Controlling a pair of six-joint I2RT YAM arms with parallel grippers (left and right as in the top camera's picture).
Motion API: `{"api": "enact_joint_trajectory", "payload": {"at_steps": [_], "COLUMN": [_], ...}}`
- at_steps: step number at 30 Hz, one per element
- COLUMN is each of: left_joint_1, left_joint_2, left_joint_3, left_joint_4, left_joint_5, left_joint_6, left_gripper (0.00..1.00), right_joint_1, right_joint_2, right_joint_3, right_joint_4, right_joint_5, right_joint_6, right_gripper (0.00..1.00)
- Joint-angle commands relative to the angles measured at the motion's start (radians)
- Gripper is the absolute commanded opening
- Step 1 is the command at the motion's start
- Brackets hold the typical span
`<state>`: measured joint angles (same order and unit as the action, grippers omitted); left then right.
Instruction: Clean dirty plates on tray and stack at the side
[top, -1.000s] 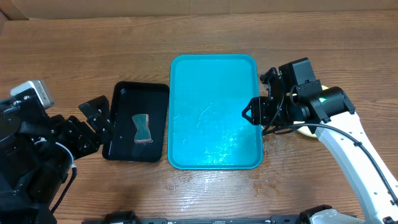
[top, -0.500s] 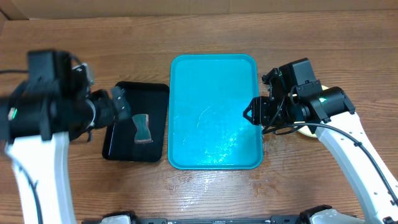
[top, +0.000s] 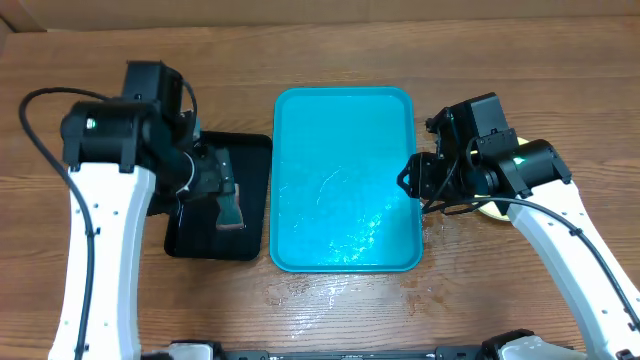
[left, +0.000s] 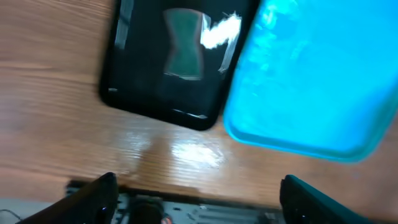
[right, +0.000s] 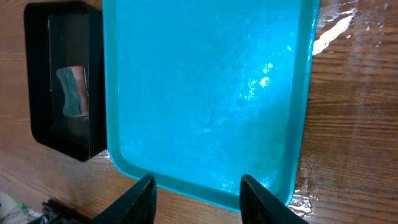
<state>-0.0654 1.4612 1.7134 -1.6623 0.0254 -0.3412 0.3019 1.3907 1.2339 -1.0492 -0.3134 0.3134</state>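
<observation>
Wood-grain table (top: 300, 60) is stretching broad and bare behind the trays and in front of them. Tray (top: 345, 110) is lying at the centre, turquoise and round-cornered, its raised rim catching light and its floor glinting with wet streaks. Black tray (top: 255, 165) is sitting just beside its left edge, holding a sponge (top: 230, 208). Left gripper (left: 198, 186) is hovering over the black tray near the sponge, jaws standing wide with nothing between them. Right gripper (right: 198, 183) is hanging over the tray's right rim, jaws parted less widely, gripping nothing. Plate (top: 492, 211), pale yellow-green, is peeking out from under the right arm, right of the tray.
</observation>
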Motion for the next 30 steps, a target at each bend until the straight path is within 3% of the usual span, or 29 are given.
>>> {"api": "enact_joint_trajectory", "payload": {"at_steps": [1, 6, 7, 8, 14, 18, 30], "left_joint_1": [0.000, 0.000, 0.000, 0.000, 0.000, 0.000, 0.000], "left_joint_2": [-0.191, -0.417, -0.453, -0.494, -0.614, -0.617, -0.613], "left_joint_3": [0.005, 0.005, 0.005, 0.005, 0.005, 0.005, 0.005], "left_joint_4": [-0.009, 0.019, 0.023, 0.026, 0.046, 0.101, 0.092], "left_joint_5": [-0.203, -0.216, -0.216, -0.216, -0.216, -0.210, -0.210], "left_joint_6": [-0.110, -0.132, -0.132, -0.132, -0.139, -0.229, -0.232], "left_gripper": [0.87, 1.00, 1.00, 1.00, 1.00, 1.00, 1.00], "right_joint_1": [0.002, 0.002, 0.002, 0.002, 0.002, 0.002, -0.010], "right_joint_2": [-0.132, -0.362, -0.401, -0.437, -0.563, -0.568, -0.590], "right_joint_3": [0.011, 0.011, 0.011, 0.011, 0.011, 0.011, -0.013], "right_joint_4": [0.030, 0.071, 0.080, 0.089, 0.098, 0.093, 0.094], "right_joint_5": [0.023, 0.045, 0.052, 0.052, 0.051, 0.051, 0.051], "right_joint_6": [-0.012, -0.053, -0.053, -0.053, -0.052, -0.052, -0.052], "right_gripper": [0.49, 0.65, 0.77, 1.00, 1.00, 1.00, 1.00]}}
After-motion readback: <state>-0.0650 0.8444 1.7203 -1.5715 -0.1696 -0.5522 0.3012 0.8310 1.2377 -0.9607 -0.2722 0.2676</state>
